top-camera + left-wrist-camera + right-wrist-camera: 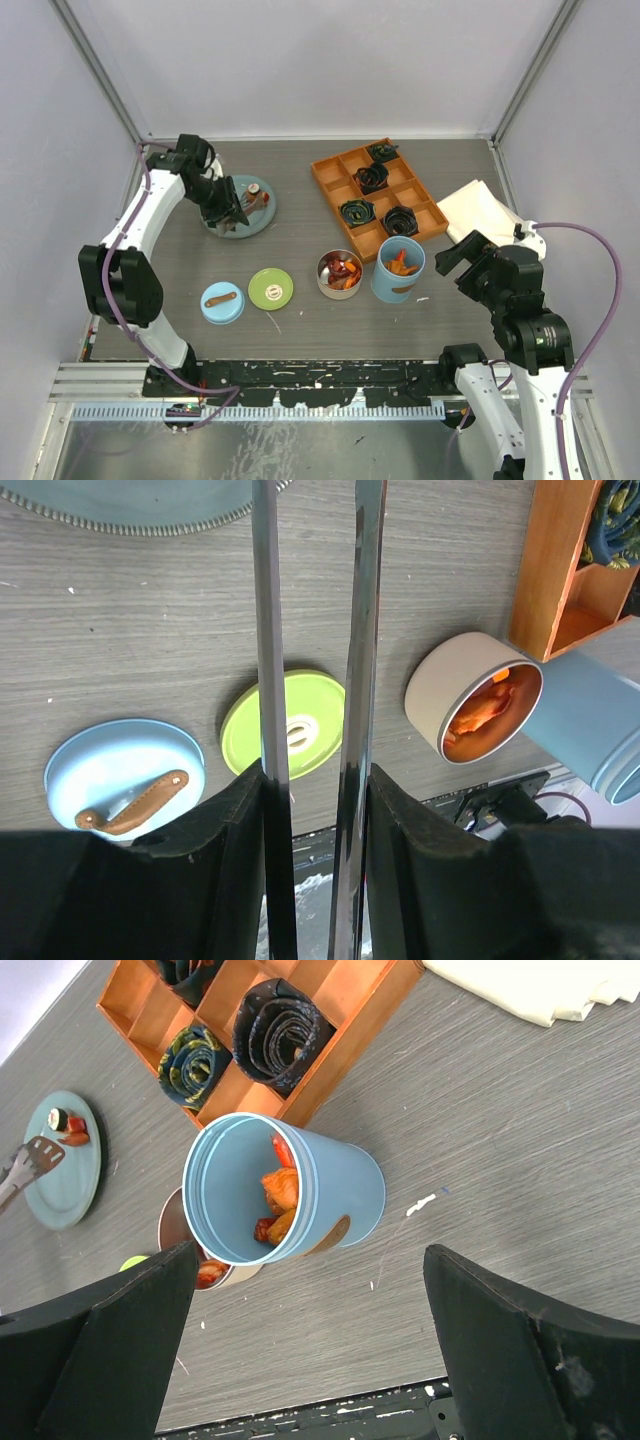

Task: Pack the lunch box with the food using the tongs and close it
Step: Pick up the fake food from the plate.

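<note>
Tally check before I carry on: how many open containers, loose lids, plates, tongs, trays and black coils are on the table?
open containers: 2, steel tin and blue cylinder
loose lids: 2, green lid and blue lid
teal plate: 1
tongs: 1
orange tray: 1
black coils: 4
Total: 11

I see the steel tin (322,272) and the taller light-blue cylinder (395,285) upright, just beside each other, both open with orange and red food (345,270) inside. The green lid (271,288) and blue lid (222,302) lie flat at the tin's nine o'clock. The grey tongs (268,630) are off at its ten o'clock, arms slightly apart.
</note>
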Controlling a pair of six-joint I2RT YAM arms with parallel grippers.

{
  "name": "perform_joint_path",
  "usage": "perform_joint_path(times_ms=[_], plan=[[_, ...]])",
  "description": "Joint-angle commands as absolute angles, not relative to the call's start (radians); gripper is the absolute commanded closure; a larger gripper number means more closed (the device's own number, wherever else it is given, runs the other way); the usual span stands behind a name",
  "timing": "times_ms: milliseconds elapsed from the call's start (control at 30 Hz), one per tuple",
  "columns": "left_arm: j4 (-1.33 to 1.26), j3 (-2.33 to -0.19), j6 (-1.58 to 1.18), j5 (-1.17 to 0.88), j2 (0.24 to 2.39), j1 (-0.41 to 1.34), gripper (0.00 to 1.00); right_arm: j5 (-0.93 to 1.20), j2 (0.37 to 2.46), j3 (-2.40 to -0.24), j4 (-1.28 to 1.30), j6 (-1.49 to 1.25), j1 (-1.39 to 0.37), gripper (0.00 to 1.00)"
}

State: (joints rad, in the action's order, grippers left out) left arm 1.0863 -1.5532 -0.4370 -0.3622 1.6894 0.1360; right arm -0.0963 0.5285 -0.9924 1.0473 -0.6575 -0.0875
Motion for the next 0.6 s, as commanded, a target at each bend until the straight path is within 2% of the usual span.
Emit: perform_joint_path(times_ms=[0, 567], plan=[[1.028, -1.575, -0.422, -0.364, 1.705, 0.119, 0.61, -0.113, 0.544, -1.001, 0.998, -0.652, -0.084, 0.00], [0.835, -1.457, -0.613, -0.426, 1.739, 0.091, 0.59, -0.112, 0.552, -0.992, 0.986, -0.646, -0.084, 0.00]])
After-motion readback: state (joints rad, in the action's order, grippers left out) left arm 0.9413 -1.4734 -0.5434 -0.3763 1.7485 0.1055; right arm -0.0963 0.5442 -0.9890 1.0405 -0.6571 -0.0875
